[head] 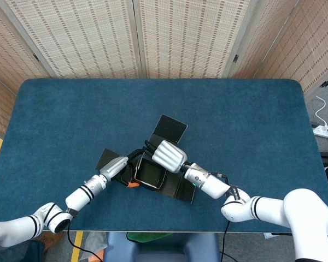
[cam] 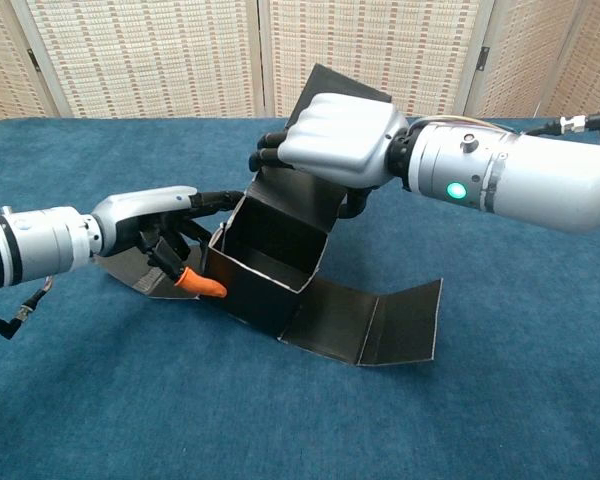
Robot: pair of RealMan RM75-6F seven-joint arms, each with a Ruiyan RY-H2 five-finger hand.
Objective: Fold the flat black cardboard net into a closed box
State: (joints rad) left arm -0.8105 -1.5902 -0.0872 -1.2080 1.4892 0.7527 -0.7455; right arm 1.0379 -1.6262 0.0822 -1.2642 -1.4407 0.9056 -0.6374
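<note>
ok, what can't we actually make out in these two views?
- Right hand fingers: in both views the hand's back covers where they meet the black cardboard net; grip unclear.
- Left hand fingers: chest view, dark against dark card, contact unclear.
- Box floor: head view, too small and dark.
- Net's far flap: partly behind the right hand.
</note>
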